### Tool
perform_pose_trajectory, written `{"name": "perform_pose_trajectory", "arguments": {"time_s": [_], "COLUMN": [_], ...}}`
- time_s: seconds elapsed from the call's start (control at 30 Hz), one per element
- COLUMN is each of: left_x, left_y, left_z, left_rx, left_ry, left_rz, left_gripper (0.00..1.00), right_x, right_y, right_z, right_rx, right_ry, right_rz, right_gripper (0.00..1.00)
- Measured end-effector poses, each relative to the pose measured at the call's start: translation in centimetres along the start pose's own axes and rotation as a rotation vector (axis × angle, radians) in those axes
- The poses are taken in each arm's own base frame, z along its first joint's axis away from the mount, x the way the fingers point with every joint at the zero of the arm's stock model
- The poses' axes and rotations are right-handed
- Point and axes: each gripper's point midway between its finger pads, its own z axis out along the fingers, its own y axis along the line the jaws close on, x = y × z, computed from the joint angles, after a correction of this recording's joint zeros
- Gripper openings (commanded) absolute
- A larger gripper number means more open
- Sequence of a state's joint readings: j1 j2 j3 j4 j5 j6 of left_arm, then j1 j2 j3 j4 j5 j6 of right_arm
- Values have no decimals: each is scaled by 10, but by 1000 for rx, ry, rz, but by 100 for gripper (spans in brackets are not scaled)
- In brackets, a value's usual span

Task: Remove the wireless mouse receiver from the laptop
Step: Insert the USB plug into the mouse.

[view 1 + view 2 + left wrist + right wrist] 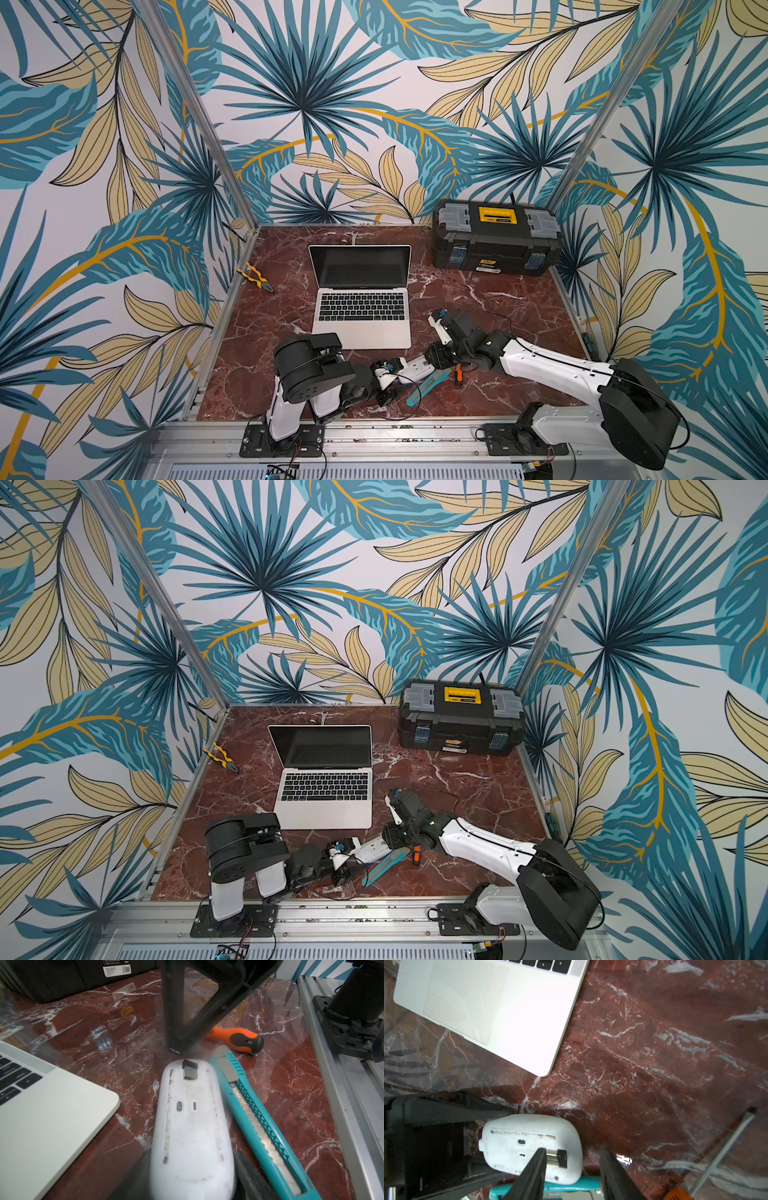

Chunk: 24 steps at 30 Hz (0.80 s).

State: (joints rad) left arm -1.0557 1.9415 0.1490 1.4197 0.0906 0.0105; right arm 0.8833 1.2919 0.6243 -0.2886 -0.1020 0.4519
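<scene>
The receiver (559, 1158) is not in the laptop (361, 332). It lies in a small recess on the underside of the white mouse (191, 1126), near one end, with its black cap outward. The mouse is turned bottom up, near the laptop's front corner, and the left gripper (192, 1174) clamps it at the other end. The right gripper (573, 1149) hovers over the receiver with jaws apart and holds nothing; one finger covers part of the metal plug. I judge the receiver to be very light, stiff and smooth, so it is easy to drop or flick away. The best hold is probably a narrow, gentle pinch on the two flat sides of the black cap.
</scene>
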Motion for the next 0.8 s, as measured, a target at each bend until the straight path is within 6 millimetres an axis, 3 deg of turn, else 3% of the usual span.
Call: {"name": "perform_pose_trajectory", "arguments": {"time_s": [0.4, 0.8], "left_x": [0, -1], "left_y": [0, 0], "left_z": [0, 0], "left_rx": [0, 0], "left_ry": [-2, -5], "left_rz": [0, -4], "left_gripper": [54, 54], "right_x": [14, 15], "right_y": [-3, 0], "right_z": [11, 14], "right_rx": [1, -21], "right_ry": [62, 60], "right_rz": [-1, -1], "right_gripper": [44, 42]}}
